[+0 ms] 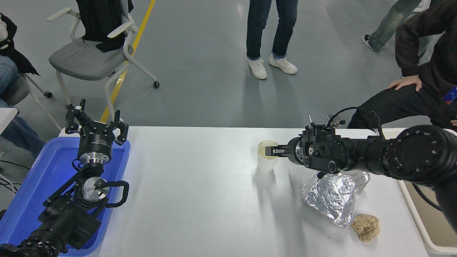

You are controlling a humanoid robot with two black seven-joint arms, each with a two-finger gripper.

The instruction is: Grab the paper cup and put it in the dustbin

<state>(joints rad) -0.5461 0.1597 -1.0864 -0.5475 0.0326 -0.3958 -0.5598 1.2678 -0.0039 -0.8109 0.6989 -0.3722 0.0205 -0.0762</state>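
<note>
Paper of this sort makes the paper cup (267, 156) a light and easily crushed thing: its thin tapered wall would buckle under a hard squeeze, while the rolled rim is the stiffest part and the likeliest place for a secure pinch. It stands upright on the white table (192, 192), toward the far edge and right of centre, and its pale cream inside looks empty as far as can be seen. The right gripper (275, 151) reaches in from the right at rim height, with one finger over the cup's mouth and seemingly dipping inside its near wall; whether the fingers have already closed on the rim I cannot tell. Just beside the arm lies a crumpled foil tray (334, 196), and near it a brown paper wad (366, 226). The dustbin (416, 217) sits at the table's right edge, only its cream rim and a strip of its inside showing, with no contents visible in that strip. The left gripper (95, 123) is parked with fingers spread, above a blue tray (25, 210) whose visible floor holds nothing.
</note>
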